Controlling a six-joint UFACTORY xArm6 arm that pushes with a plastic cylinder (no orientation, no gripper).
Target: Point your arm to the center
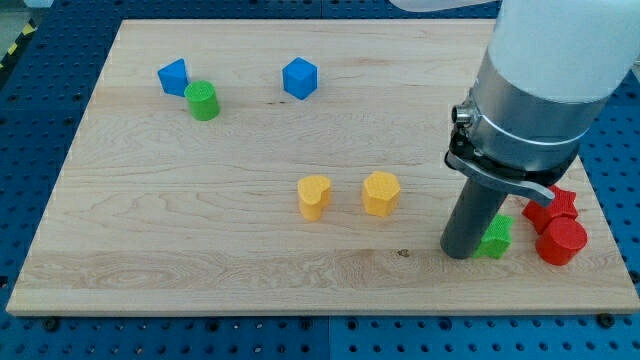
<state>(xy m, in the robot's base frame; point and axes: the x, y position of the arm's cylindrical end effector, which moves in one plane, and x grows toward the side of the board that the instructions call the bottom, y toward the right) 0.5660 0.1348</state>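
My tip [459, 252] rests on the wooden board [200, 200] at the view's lower right. A green star-shaped block [495, 238] touches the rod's right side. Two red blocks sit further right: a star-like one [553, 206] and a cylinder [561, 241]. A yellow heart-shaped block [314, 196] and a yellow hexagonal block [381, 192] lie near the board's middle, left of my tip. At the view's upper left are a blue block [173, 76] touching a green cylinder [202, 101], and a blue cube-like block [299, 77].
The arm's large grey and white body [540, 80] hangs over the board's right side and hides part of it. The board lies on a blue perforated table [40, 110].
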